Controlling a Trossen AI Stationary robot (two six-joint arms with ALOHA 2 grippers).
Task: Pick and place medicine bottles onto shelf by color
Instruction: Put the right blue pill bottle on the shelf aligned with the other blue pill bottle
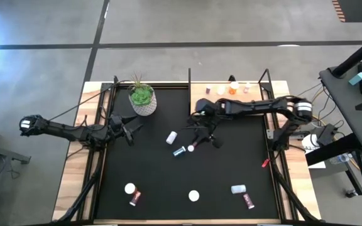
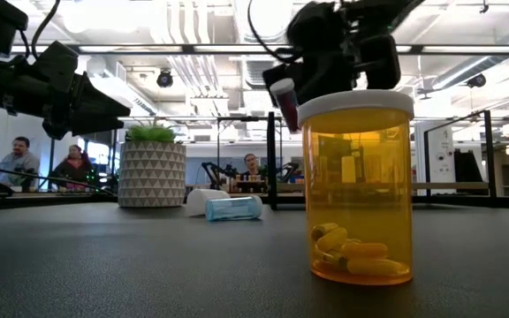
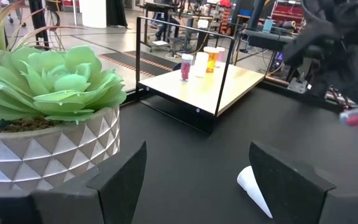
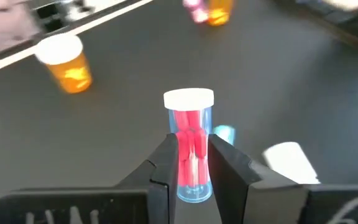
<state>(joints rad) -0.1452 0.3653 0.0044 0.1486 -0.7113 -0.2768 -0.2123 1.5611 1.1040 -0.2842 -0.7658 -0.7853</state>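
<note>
Right gripper: reaching over the middle of the black tabletop mat, clenching a clear white-capped bottle of red pills between its fingers, above the mat.
Left gripper: waiting released beside the white faceted pot with a green plant.
Light-wood shelf with black posts: standing at the mat's far edge, carrying several small bottles, pink, white and orange.
Loose bottles: a white bottle and a teal bottle lying near mid-mat; others are along the near edge, among them a white-capped amber bottle close to the low camera.
</note>
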